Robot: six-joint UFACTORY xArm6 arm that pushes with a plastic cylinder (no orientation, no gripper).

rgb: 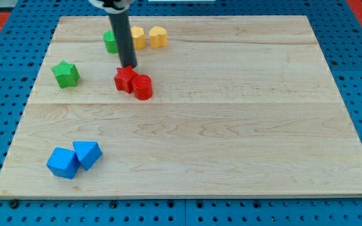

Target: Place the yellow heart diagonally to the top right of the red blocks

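- The small yellow heart-shaped plastic block (158, 37) lies near the far edge of the pale wooden board (244, 125), left of that edge's middle and well away from both far corners.
- Just to its left sits a second small yellow block (138, 37), partly hidden behind the rod; its shape I cannot make out. Beyond that, a green block (110, 41) peeks out on the rod's left side.
- The two red blocks (134, 82), touching one another, lie nearer the view's bottom than the heart and a little to its left.
- There is no claw here to open or close: the arm ends in a straight dark rod, and my tip (128, 66) grasps nothing. It rests just above the red pair, at their far-left side.
- The heart is up and to the right of my tip, near but apart from it, with the other yellow block between.
- By my judgement the heart is light, rigid and hard, and should slide readily on the smooth wood. It cannot be gripped, only shoved, so contact belongs low on a flat flank, square-on; an off-centre push on a rounded lobe would likely spin it.
- It already seems to sit roughly up-right of the reds, so perhaps only a small nudge is needed.
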